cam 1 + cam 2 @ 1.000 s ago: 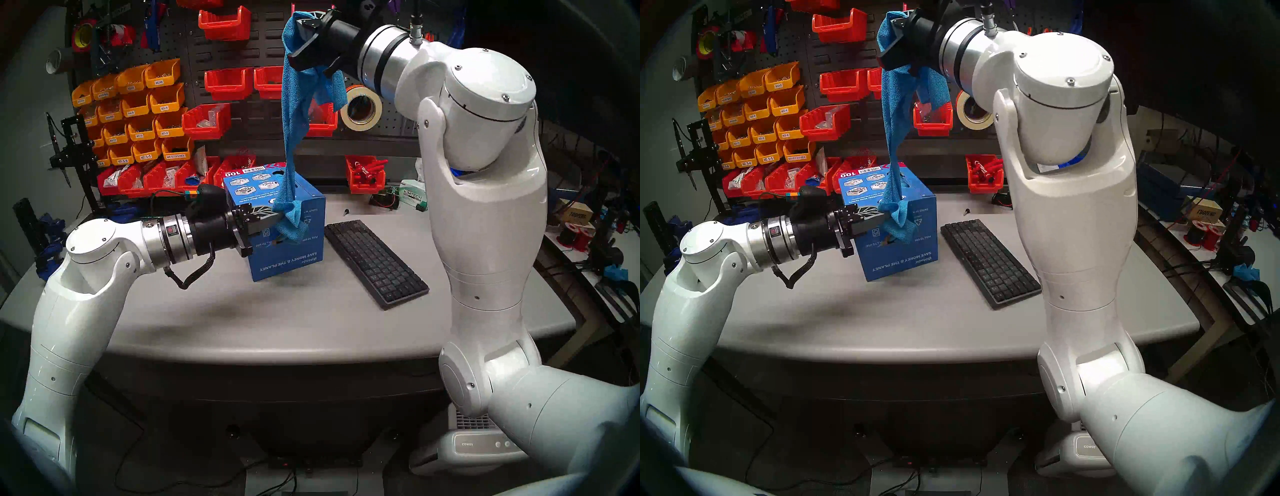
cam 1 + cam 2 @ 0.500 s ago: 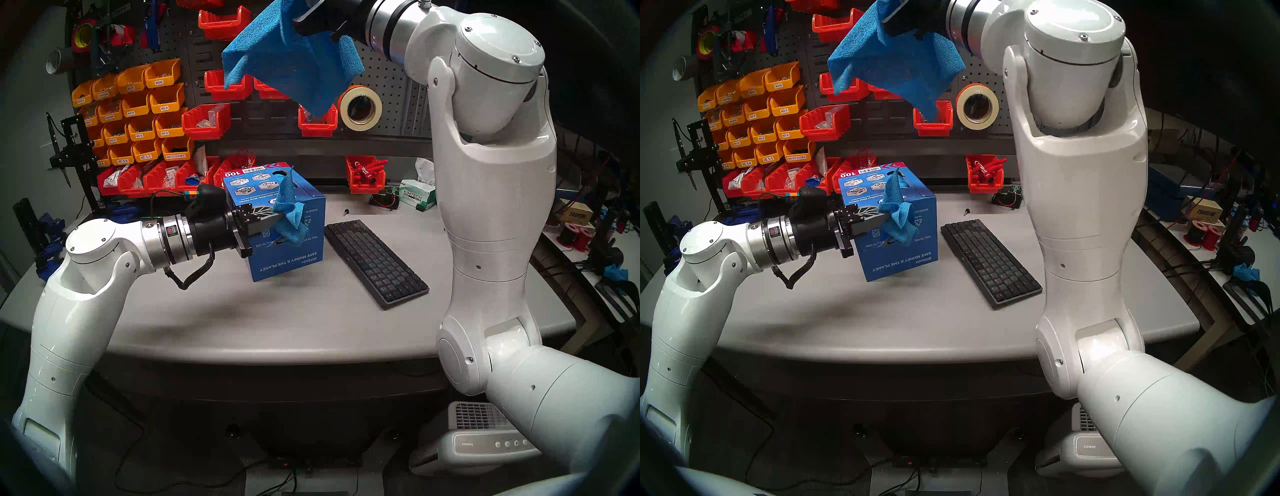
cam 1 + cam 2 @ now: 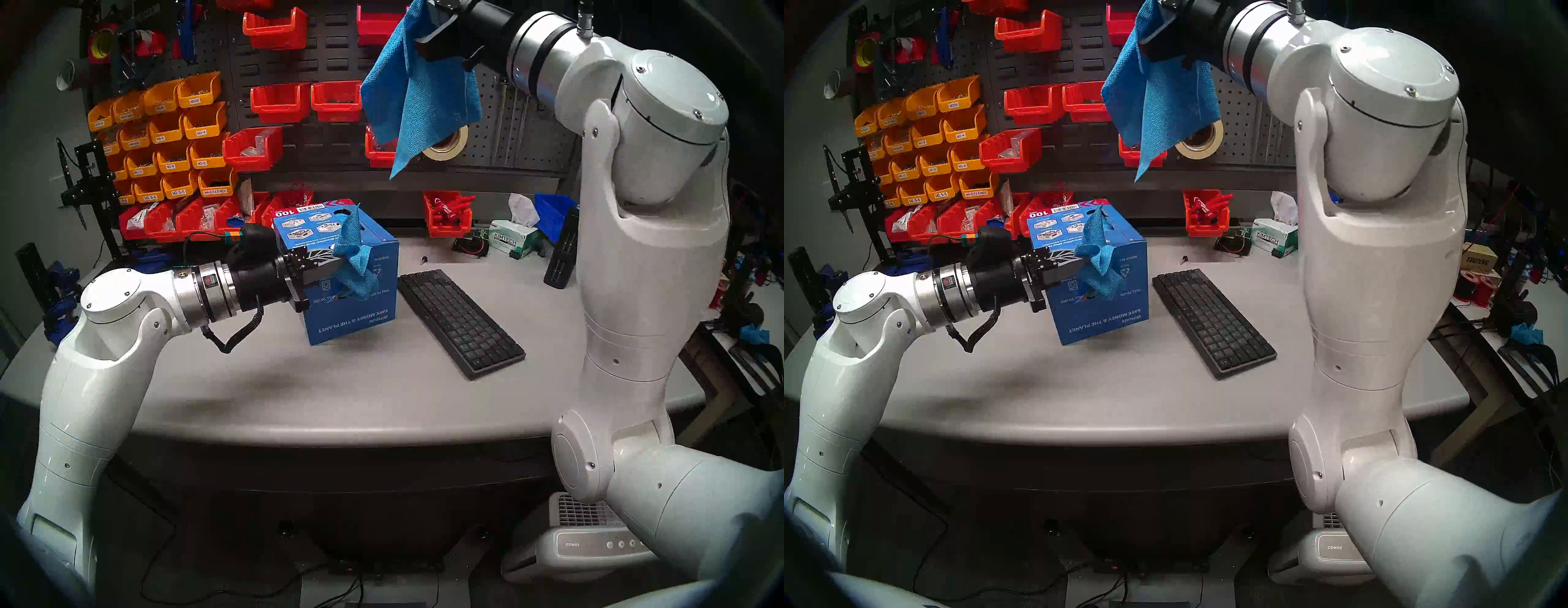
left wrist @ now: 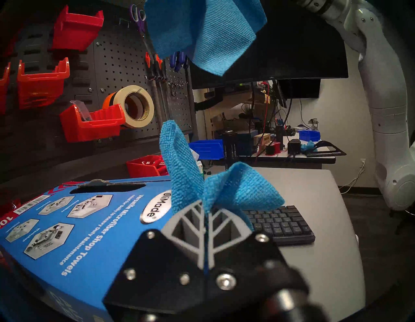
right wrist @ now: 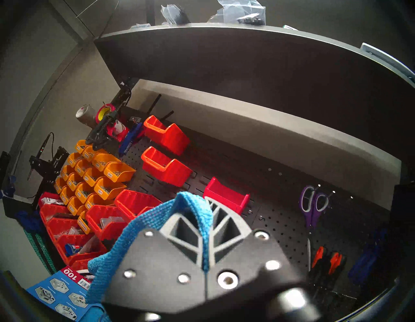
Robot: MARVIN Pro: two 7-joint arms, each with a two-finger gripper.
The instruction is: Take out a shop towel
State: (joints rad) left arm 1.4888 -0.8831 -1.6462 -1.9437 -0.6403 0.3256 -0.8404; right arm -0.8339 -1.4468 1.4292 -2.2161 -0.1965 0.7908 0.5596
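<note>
My right gripper [image 3: 426,29] is shut on the bright blue shop towel [image 3: 420,106], held high in front of the pegboard, clear of the box. The towel hangs loose below the fingers [image 5: 179,227] and also shows in the left wrist view [image 4: 202,33]. The blue printed cardboard box [image 3: 352,314] stands on the grey table [image 3: 297,395]. My left gripper [image 3: 339,265] is level with the box's top front edge. It is shut on a second blue towel [image 3: 356,271] that sticks out by the box, also seen in the left wrist view [image 4: 235,193].
A black keyboard [image 3: 460,322] lies right of the box. Behind it stand a Kimtech tissue box [image 3: 511,242] and a black upright object [image 3: 562,250]. Red bins [image 3: 278,99], orange bins [image 3: 169,131] and a tape roll [image 3: 447,146] hang on the pegboard behind the towel.
A second ago the towel stretched from my right gripper down to the box. It came free, and my right gripper carried it up and to the right. The left gripper stayed put.
</note>
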